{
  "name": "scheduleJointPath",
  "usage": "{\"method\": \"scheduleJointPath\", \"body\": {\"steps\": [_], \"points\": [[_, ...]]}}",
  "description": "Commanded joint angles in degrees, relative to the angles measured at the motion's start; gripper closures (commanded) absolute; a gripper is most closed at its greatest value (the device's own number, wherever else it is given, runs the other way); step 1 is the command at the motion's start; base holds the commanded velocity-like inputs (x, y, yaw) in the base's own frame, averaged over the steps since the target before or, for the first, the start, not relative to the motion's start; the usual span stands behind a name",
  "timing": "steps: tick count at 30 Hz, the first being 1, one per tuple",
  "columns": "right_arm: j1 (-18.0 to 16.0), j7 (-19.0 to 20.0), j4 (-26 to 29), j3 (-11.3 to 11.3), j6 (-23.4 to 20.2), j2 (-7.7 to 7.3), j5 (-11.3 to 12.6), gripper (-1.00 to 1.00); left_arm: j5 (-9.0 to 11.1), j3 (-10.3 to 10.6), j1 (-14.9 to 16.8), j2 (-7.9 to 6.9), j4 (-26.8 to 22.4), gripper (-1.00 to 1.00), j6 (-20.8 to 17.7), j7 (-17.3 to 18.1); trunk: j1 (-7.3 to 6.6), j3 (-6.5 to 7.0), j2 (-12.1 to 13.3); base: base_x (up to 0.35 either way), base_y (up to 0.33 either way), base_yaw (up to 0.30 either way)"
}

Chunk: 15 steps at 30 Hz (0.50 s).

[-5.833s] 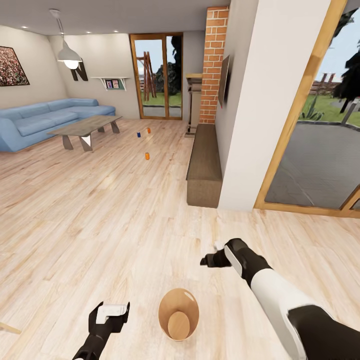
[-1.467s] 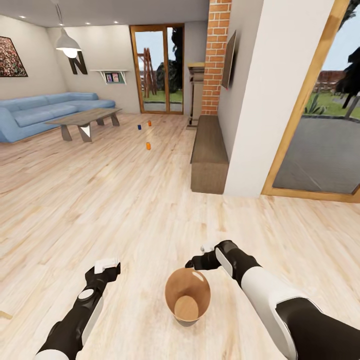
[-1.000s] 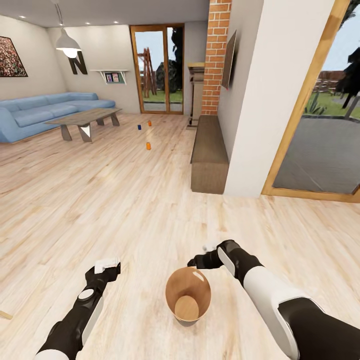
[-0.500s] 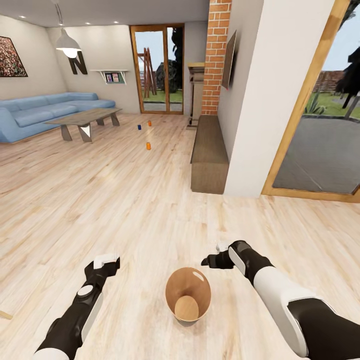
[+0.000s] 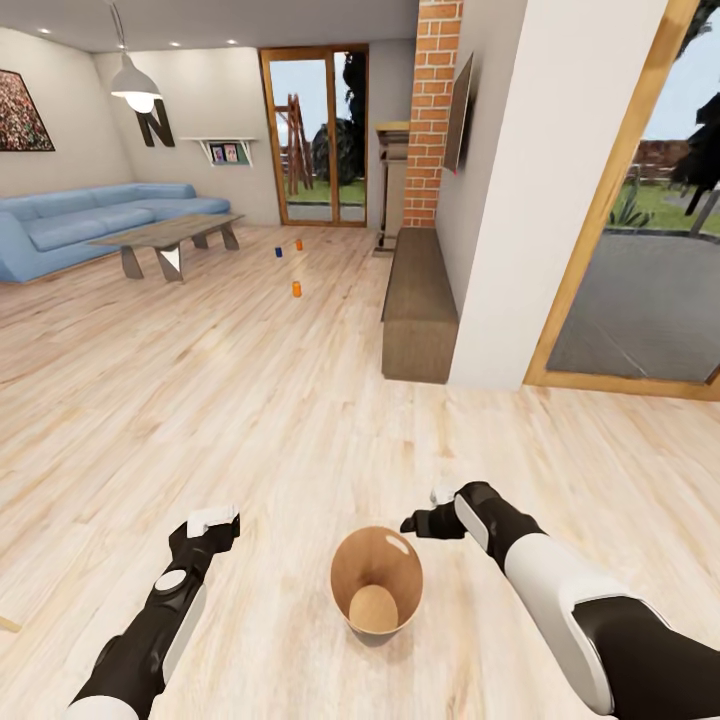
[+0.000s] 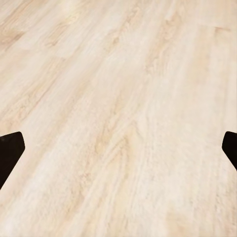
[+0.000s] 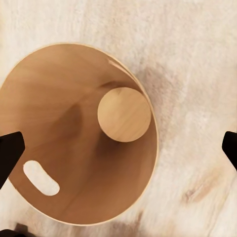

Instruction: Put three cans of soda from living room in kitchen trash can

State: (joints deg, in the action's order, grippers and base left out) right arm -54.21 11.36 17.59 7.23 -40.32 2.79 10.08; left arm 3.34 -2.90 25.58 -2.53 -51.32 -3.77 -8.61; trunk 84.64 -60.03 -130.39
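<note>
Both my jaws are spread wide and empty. My right gripper (image 5: 415, 524) hangs over the bin's (image 5: 352, 570) rim, my left gripper (image 5: 207, 528) over bare floor (image 5: 250, 420). Three cans (image 5: 296, 289) stand far off near the table (image 5: 165, 235).

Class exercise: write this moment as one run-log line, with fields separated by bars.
place: living room | bin: empty, on floor between arms | right claw: open, beside rim | left claw: open, over bare floor | cans: far off, on floor
</note>
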Motion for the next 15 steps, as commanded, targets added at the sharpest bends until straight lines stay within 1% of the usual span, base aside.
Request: {"method": "scheduleJointPath", "body": {"steps": [1, 9, 15], "points": [[0.01, 0.00, -0.04, -0.01, 0.01, 0.04, 0.01, -1.00, 0.00, 0.00, 0.00, 0.01, 0.00, -1.00, 0.00, 0.00, 0.22, -0.18, -0.42, 0.000, 0.000, 0.000], [0.06, 0.05, -0.16, -0.02, 0.06, 0.14, 0.02, -1.00, 0.00, 0.00, 0.00, 0.03, 0.00, -1.00, -0.01, 0.00, 1.98, -1.62, -3.63, 0.000, 0.000, 0.000], [0.06, 0.06, -0.12, -0.14, 0.07, -0.13, 0.02, -1.00, 0.00, 0.00, 0.00, 0.05, 0.00, -1.00, -0.01, 0.00, 3.30, -2.70, -6.03, 0.000, 0.000, 0.000]]}}
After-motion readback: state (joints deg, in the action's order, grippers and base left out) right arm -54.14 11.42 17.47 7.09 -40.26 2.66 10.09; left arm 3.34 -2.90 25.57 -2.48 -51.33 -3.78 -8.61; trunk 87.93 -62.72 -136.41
